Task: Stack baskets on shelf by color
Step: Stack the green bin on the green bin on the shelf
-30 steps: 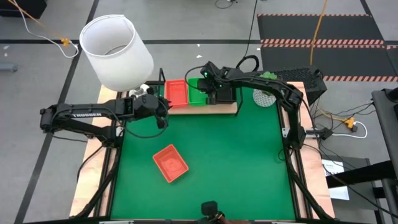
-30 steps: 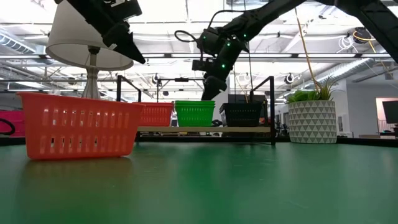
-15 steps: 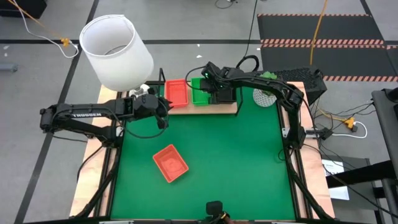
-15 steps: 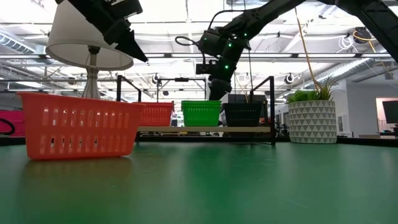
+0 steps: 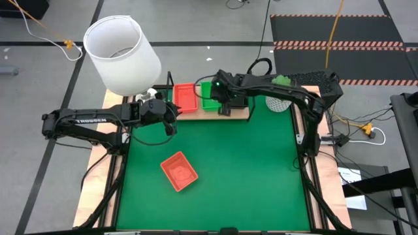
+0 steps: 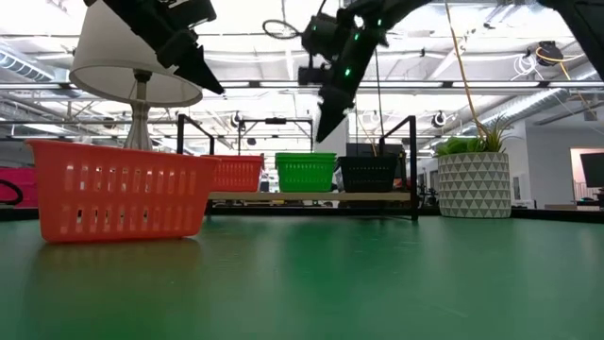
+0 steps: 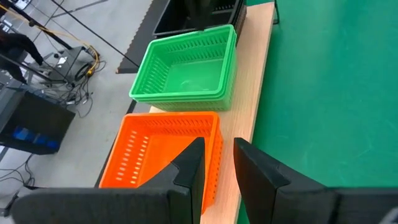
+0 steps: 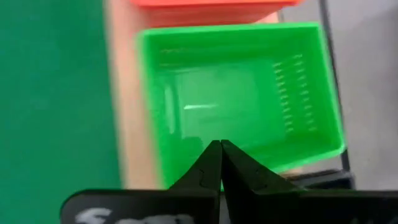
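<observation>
Loose orange basket [image 5: 179, 172] lying lower left of mat: looking light, stiff, thin-walled mesh; rim offering best grip. Right gripper [image 8: 219, 163] hovering closed, empty, above green basket [image 8: 239, 99]. Left gripper [image 7: 217, 163] waiting slightly parted, empty.

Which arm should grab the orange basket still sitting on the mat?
Probably left: the left gripper hovers empty nearer the orange basket; the right gripper is over the shelf.

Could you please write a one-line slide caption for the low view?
Right tool shut and empty above the green baskets on the shelf; one orange basket waits on the mat.
</observation>
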You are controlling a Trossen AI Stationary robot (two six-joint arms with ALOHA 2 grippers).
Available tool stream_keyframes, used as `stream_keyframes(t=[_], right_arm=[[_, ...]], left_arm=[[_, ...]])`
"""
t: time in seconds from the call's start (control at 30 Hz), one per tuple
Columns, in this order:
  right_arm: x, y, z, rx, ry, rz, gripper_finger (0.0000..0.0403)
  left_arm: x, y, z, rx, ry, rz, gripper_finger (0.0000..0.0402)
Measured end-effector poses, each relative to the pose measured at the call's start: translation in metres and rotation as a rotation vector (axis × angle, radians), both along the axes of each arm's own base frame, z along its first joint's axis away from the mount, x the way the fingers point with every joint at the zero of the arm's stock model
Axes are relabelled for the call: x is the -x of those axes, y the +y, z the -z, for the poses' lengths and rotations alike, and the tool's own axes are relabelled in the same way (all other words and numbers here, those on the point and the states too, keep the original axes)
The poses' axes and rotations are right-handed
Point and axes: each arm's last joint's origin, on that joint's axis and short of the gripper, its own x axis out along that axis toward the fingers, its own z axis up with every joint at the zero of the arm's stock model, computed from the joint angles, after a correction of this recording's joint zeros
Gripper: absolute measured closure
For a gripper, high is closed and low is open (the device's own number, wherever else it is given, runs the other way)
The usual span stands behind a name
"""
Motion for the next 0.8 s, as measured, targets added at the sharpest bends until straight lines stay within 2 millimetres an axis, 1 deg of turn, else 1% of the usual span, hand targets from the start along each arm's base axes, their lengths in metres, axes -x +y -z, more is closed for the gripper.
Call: stream_keyframes(t=[0.1,0.23,0.33,0.5,0.67,0.8], right_arm=[[0.004,0.017,-0.008,-0.023,0.026,-0.018,0.0403],[0.005,0.029,-0.006,-0.051,0.072,-0.021,0.0403],[0.006,0.032,0.002,-0.063,0.095,-0.011,0.0403],[0.011,0.031,0.017,-0.022,0.159,0.033,0.0403],[0.013,0.032,0.025,-0.04,0.168,0.058,0.0403],[0.011,0.032,0.031,-0.028,0.143,0.058,0.0403]], left_arm=[[0.0,-0.001,0.0,-0.002,0.001,0.006,0.0314],[-0.001,-0.001,0.0,-0.006,-0.001,0.016,0.0314],[-0.001,-0.003,-0.001,-0.006,-0.005,0.022,0.0314],[-0.002,-0.007,-0.001,-0.006,-0.005,0.041,0.0314],[-0.003,-0.009,-0.001,-0.007,-0.014,0.051,0.0314],[-0.003,-0.009,-0.002,-0.007,-0.017,0.051,0.0314]])
